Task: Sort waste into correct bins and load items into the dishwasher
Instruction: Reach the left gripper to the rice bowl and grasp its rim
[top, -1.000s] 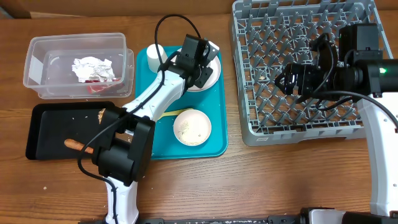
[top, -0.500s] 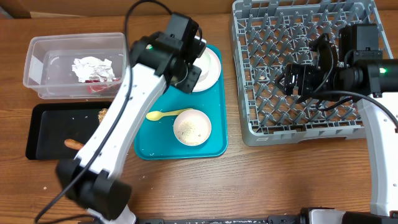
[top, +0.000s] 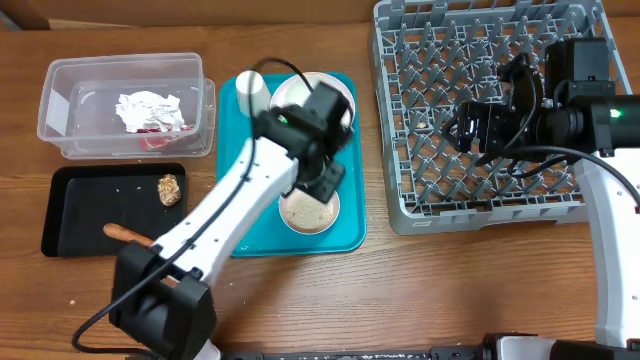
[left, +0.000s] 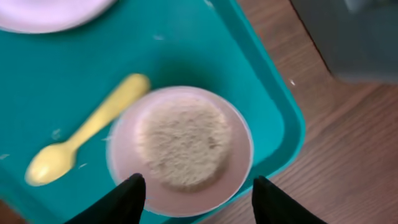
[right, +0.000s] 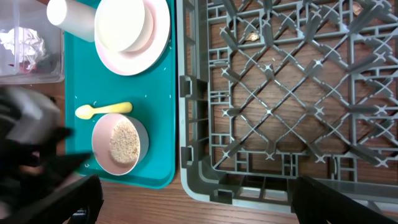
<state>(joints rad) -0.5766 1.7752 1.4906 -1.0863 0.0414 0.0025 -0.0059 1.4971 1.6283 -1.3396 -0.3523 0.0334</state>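
Overhead view.
Operator: What do you find?
Inspector: Your left gripper (top: 326, 182) hangs over the rice bowl (top: 287, 220) on the teal tray (top: 240, 232) and carries nothing. The black tray (top: 80, 215) holds the carrot piece (top: 124, 233) and a brown food bit (top: 169, 189). The clear tub (top: 60, 140) holds crumpled paper (top: 150, 107). The rice (top: 312, 214) likely belongs in that shallow black tray, where a fast tip could scatter it over the edge.

Operator: Left wrist?
Inspector: Your fingers (left: 127, 202) stand partly apart above the bowl's near rim, less than the bowl's width. The yellow spoon (left: 93, 127) lies with its handle touching or just beside the far rim; I cannot tell which. Pinch one wall only and the bowl may tilt and spill rice onto the tray. A shove could knock the spoon.

Operator: Right wrist?
Inspector: Your right gripper (right: 199, 196) is spread wide and empty over the edge of the dish rack (right: 267, 93). If you rack the bowl unemptied, rice will likely drop through the lattice.
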